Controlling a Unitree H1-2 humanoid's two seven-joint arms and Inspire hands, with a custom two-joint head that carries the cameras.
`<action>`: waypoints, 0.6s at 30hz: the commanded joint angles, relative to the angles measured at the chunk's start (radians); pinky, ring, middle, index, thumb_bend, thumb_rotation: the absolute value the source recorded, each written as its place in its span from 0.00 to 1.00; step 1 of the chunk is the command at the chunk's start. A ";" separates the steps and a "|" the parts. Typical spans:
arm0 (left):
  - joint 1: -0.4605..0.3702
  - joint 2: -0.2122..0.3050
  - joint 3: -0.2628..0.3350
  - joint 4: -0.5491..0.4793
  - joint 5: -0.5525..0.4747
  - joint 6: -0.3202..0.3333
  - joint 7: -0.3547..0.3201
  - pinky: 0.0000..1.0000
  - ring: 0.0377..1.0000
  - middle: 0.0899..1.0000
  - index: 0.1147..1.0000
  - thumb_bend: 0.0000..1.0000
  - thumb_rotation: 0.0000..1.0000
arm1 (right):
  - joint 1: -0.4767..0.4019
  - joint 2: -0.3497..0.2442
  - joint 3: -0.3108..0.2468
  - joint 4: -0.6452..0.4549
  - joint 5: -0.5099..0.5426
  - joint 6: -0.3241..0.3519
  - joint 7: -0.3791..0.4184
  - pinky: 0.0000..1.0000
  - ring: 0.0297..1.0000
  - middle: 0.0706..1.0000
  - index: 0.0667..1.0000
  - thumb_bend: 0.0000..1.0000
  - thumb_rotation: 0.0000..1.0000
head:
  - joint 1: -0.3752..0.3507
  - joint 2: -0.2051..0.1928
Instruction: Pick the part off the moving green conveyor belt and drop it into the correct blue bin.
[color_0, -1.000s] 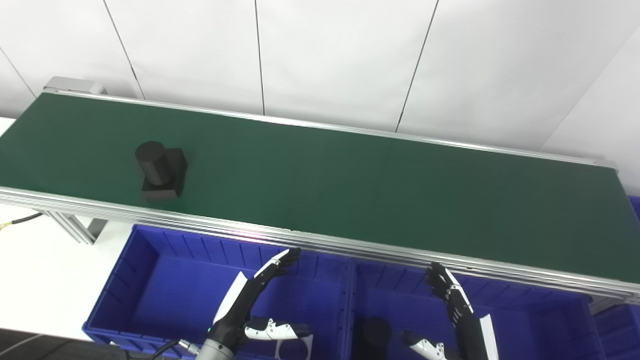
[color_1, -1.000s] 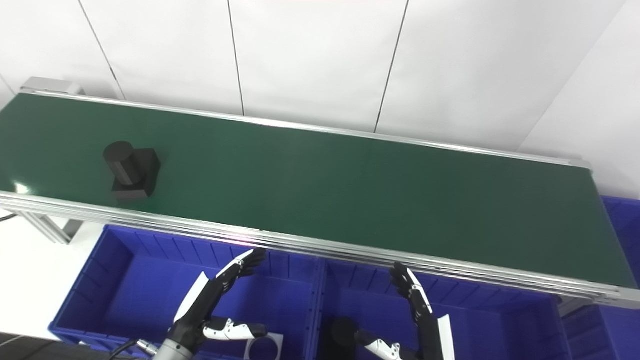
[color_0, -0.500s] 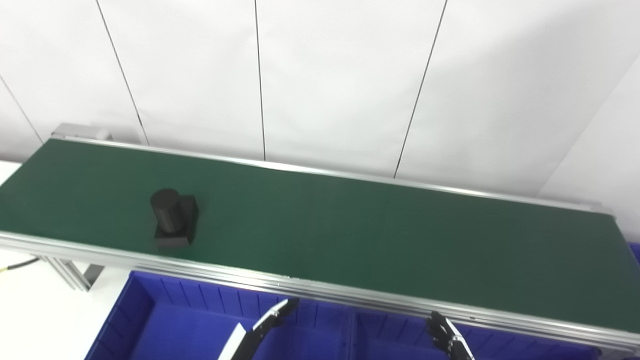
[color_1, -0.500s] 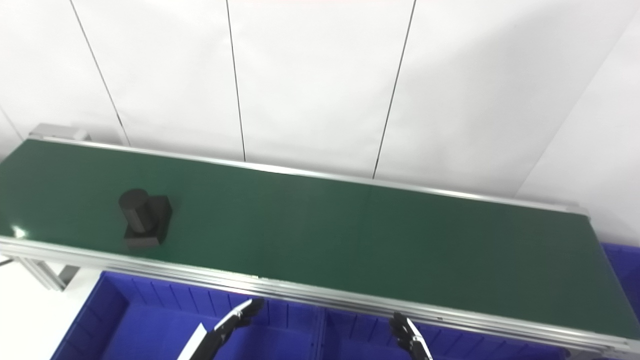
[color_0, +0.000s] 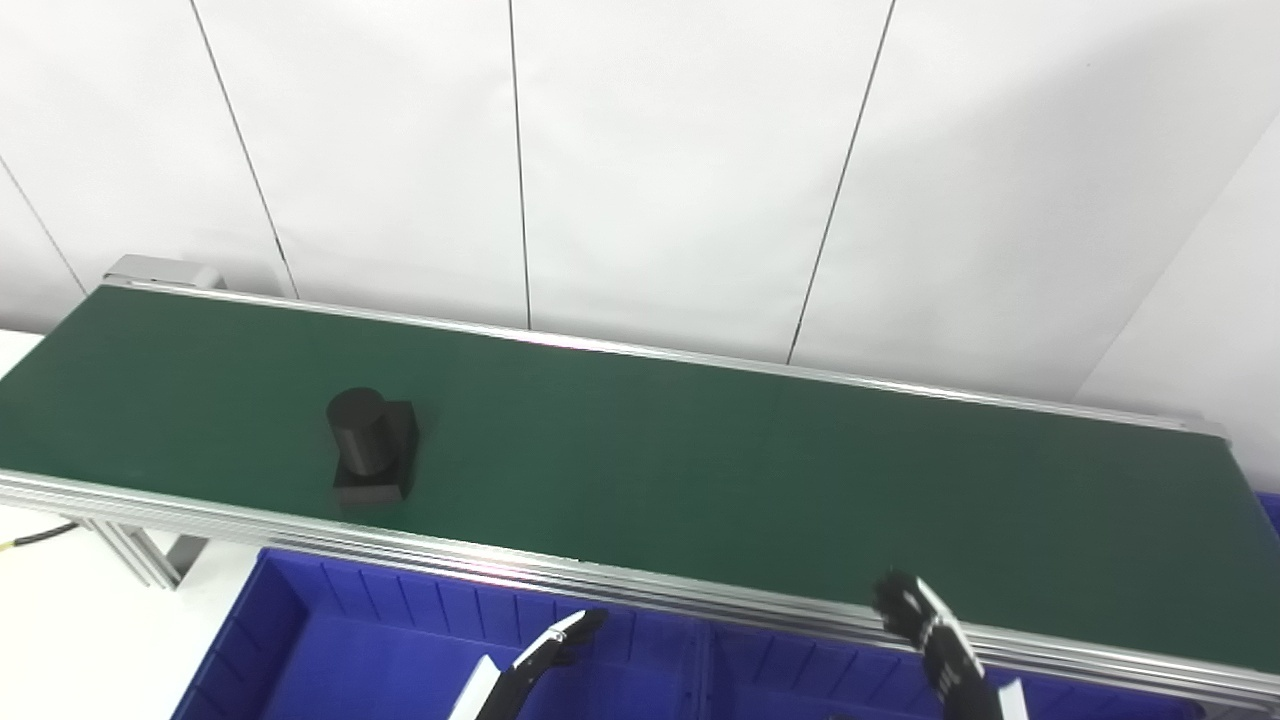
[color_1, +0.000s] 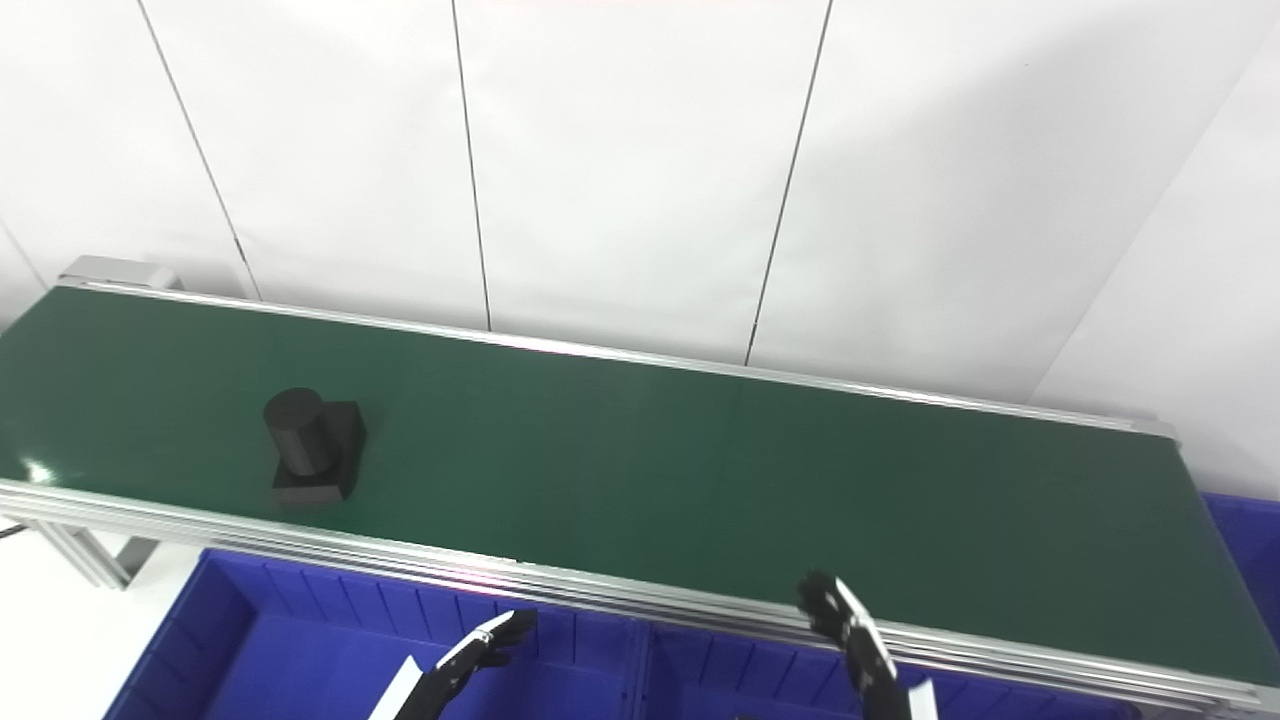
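Here the part, a dark cylinder standing on a square black base, rides the green conveyor belt in the left third of the frame, close to the belt's near rail and well apart from both hands. Two blue bins sit below the belt along the bottom edge: the left bin and the right bin, only partly in view.

The left hand shows at the bottom centre-left over the left bin, fingers stretched out flat and holding nothing. The right hand rises at the lower right, its fingertips at the near rail; it too is empty, fingers extended and apart.

The step in hand looks like waiting for the part and timing the reach. To do it well, the likely course is to let the belt bring the part toward the middle of the frame instead of stretching far to the left. The cylinder offers the clearer grip; closing fingers and thumb around it from above should avoid tipping the base. Aim a little ahead of the part, since it moves, and lift straight up before swinging back over a bin. Which bin is correct cannot be told from these views.
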 joint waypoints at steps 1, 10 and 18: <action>-0.027 0.019 -0.012 -0.005 0.019 -0.037 0.033 0.82 0.86 0.88 0.85 0.98 0.55 | -0.043 -0.003 -0.023 -0.062 0.008 -0.052 0.033 0.81 0.82 0.83 0.86 1.00 0.51 | 0.002 0.001; -0.034 0.017 -0.040 -0.002 0.007 -0.037 0.062 0.83 0.87 0.88 0.85 0.97 0.52 | -0.147 0.029 -0.109 -0.151 -0.014 0.035 0.193 0.80 0.84 0.83 0.87 0.97 0.48 | -0.006 0.010; -0.038 0.016 -0.060 -0.001 0.014 -0.037 0.084 0.84 0.88 0.89 0.86 0.96 0.51 | -0.257 0.046 -0.134 -0.151 -0.075 0.214 0.333 0.83 0.85 0.85 0.89 0.90 0.49 | 0.005 0.017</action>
